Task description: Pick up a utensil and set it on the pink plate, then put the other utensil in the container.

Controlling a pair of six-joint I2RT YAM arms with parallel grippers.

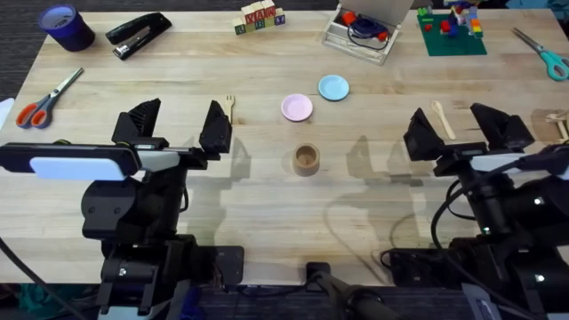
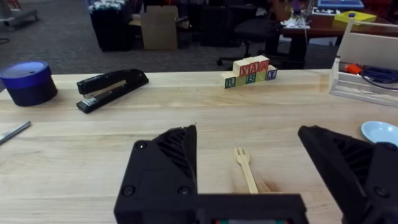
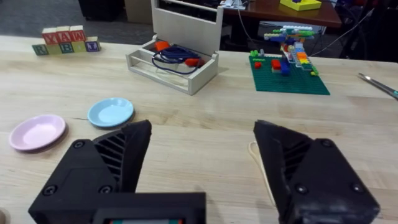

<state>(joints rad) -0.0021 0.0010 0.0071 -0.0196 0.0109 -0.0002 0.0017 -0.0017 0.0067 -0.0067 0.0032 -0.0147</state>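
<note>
The wooden fork (image 1: pixel 228 105) lies on the table just beyond my left gripper's inner finger; in the left wrist view the fork (image 2: pixel 245 167) sits between the open fingers, tines pointing away. My left gripper (image 1: pixel 178 124) is open and empty. The slim tineless utensil (image 1: pixel 442 118) lies between the fingers of my right gripper (image 1: pixel 458 132), which is open and empty; the utensil (image 3: pixel 261 171) shows faintly in the right wrist view. The pink plate (image 1: pixel 297 108) sits at table centre, and the brown cup container (image 1: pixel 306 159) stands just nearer the arms' bases than it.
A light blue plate (image 1: pixel 333 87) sits right of the pink one. Along the far edge are a blue roll (image 1: pixel 67 27), black stapler (image 1: pixel 138 34), letter blocks (image 1: pixel 260 18), whitish wooden box (image 1: pixel 360 31) and green brick plate (image 1: pixel 453 31). Red scissors (image 1: pixel 44 100) lie left, teal scissors (image 1: pixel 547 53) right.
</note>
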